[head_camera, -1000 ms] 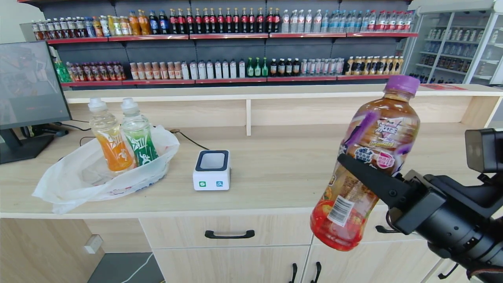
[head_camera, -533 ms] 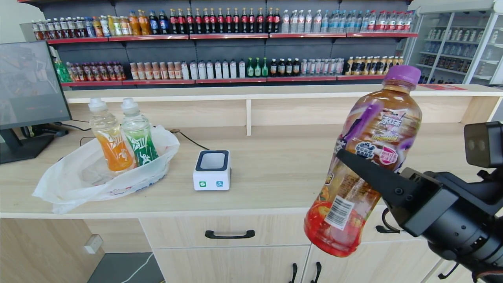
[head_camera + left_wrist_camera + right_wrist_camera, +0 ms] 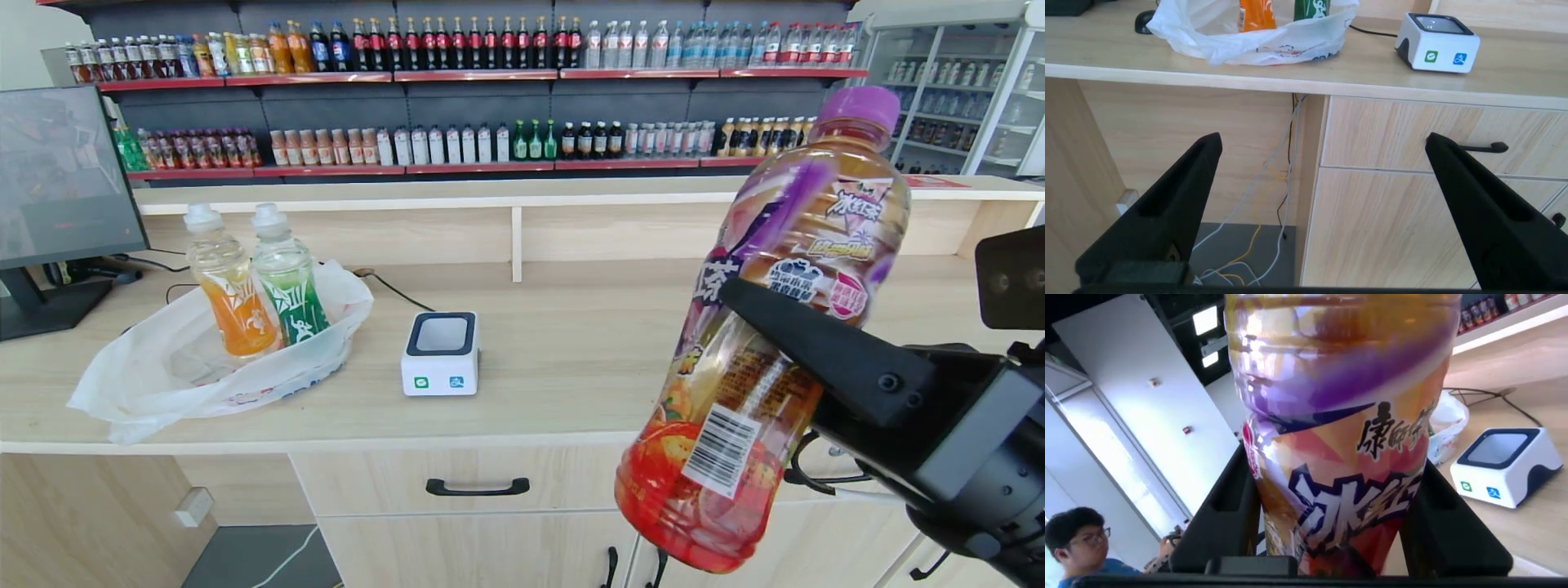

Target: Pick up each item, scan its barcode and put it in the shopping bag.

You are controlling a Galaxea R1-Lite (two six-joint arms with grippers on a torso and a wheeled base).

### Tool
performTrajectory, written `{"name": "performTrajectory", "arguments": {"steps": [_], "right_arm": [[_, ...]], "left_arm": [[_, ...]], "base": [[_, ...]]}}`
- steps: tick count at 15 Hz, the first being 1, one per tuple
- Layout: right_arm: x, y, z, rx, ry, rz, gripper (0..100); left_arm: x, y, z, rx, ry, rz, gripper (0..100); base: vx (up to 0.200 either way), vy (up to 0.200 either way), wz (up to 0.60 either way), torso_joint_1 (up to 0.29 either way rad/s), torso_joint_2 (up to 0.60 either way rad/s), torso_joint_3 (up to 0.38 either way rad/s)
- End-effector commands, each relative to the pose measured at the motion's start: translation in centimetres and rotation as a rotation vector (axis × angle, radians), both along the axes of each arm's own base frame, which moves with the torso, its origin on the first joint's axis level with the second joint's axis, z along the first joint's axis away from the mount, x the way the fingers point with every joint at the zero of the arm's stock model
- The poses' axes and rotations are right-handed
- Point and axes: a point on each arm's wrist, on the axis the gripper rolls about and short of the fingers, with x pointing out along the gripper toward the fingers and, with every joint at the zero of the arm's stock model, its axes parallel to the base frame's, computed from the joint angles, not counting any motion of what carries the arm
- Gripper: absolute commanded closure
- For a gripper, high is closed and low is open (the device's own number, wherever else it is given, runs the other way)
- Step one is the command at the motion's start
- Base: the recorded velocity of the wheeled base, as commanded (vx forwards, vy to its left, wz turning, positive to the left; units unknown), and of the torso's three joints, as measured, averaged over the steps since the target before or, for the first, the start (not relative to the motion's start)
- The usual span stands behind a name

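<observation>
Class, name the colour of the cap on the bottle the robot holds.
Purple. The cap of the bottle shows best in the head view.

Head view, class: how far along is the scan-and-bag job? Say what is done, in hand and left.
Done: the orange bottle and green bottle stand in the shopping bag. In hand: the right gripper is shut on the purple-capped bottle, held up right of the scanner. Left: scan its barcode, then bag it.

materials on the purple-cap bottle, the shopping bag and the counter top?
Purple-capped bottle: clear plastic, likely PET, glossy; the liquid shows through, with a printed film label around it.
Shopping bag: thin white plastic film, crumpled, slightly translucent.
Counter: light wood-grain, matte; probably laminate, but can't tell it from solid wood.
</observation>
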Motion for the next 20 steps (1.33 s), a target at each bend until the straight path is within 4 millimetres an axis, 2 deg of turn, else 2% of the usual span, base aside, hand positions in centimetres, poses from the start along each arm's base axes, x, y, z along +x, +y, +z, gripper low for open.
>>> {"name": "performTrajectory", "arguments": {"steps": [1, 20], "right_arm": [[-0.4, 0.2, 0.2, 0.003, -0.014, 0.016, 100], [-1.4, -0.1, 0.9, 0.011, -0.07, 0.025, 100]], "left_arm": [[0.0, 0.0, 0.0, 0.0, 0.0, 0.0, 0], [0.0, 0.0, 0.0, 0.0, 0.001, 0.0, 0]], "base": [[0.0, 0.0, 0.0, 0.0, 0.0, 0.0], [0.0, 0.0, 0.0, 0.0, 0.0, 0.0]]}}
